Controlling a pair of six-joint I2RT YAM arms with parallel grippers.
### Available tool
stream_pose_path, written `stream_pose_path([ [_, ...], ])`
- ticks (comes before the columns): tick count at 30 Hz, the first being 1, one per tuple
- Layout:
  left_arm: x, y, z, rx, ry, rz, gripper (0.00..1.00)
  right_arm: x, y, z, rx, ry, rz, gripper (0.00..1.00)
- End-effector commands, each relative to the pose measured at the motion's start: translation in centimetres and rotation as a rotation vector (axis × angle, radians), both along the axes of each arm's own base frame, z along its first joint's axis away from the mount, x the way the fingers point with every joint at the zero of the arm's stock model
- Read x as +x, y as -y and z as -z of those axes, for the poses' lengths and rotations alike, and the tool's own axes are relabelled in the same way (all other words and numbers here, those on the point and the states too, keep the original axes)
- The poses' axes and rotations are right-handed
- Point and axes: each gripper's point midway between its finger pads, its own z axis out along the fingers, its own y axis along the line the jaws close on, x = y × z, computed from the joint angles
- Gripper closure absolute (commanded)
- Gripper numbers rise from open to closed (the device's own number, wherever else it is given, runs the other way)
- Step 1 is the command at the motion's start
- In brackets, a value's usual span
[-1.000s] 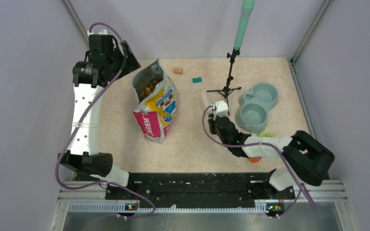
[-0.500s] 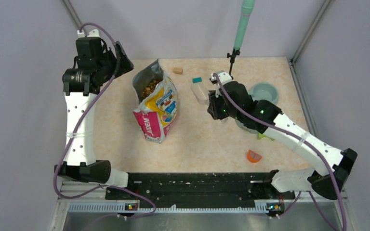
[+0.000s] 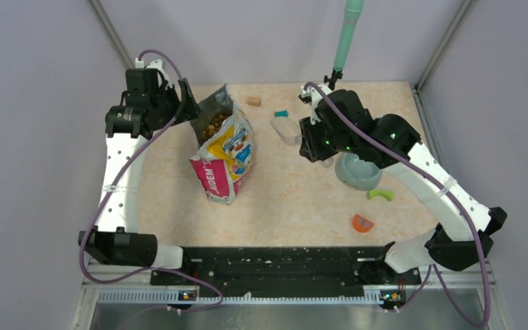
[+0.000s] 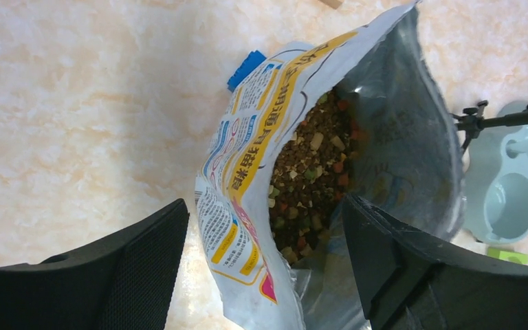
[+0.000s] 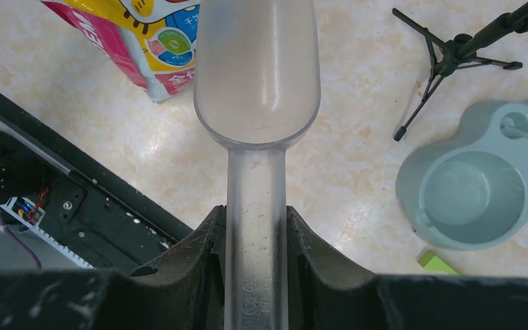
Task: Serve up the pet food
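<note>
Filling step: right gripper (image 5: 256,223) grasps the empty scoop (image 5: 258,69); left gripper (image 4: 265,206) hangs released over the bag (image 4: 247,172). Next, dip into kibble (image 4: 313,172).

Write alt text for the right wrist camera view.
The right gripper clamps the handle of an empty clear scoop, held above the table. A corner of the pet food bag shows at upper left; a pale green double bowl and a black tripod stand sit to the right.

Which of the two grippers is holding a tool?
The right gripper: it is clamped on the handle of the clear plastic scoop. The left gripper stands wide open by the pet food bag, holding nothing.
</note>
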Motion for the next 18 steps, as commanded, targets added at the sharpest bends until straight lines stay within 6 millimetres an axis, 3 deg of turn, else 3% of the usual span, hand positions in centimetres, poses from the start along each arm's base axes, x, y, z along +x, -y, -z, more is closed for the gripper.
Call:
stream_pose_path([
  [1, 1.4, -0.2, 1.3, 0.030, 0.008, 0.015, 0.16, -0.4, 0.3, 0.0, -0.006, -0.012, -0.014, 1.00],
  [7, 1.8, 1.1, 4.5, -0.007, -0.097, 0.054, 0.29, -0.3, -0.2, 0.3, 0.009, -0.022, -0.020, 1.00],
  [8, 1.8, 1.2, 4.7, -0.012, -0.098, 0.057, 0.39, -0.2, -0.3, 0.2, 0.015, -0.016, -0.018, 1.00],
  [9, 1.9, 1.2, 4.7, -0.013, -0.094, 0.051, 0.61, -0.2, -0.3, 0.1, 0.020, -0.012, -0.016, 1.00],
  [10, 2.1, 0.9, 4.6, -0.006, -0.087, 0.037, 0.98, -0.1, -0.4, 0.2, 0.024, -0.011, -0.016, 1.00],
  [12, 2.4, 0.4, 4.4, 0.011, -0.079, 0.011, 1.00, 0.0, -0.7, 0.0, 0.039, -0.008, -0.018, 1.00],
  [15, 2.7, -0.1, 2.3, 0.033, -0.024, -0.008, 1.00, 0.1, -1.1, 0.1, 0.049, -0.009, -0.022, 1.00],
  [18, 2.7, 2.1, -0.3, 0.031, 0.049, 0.091, 1.00, 0.2, -1.3, -0.5, 0.069, 0.007, -0.031, 1.00],
])
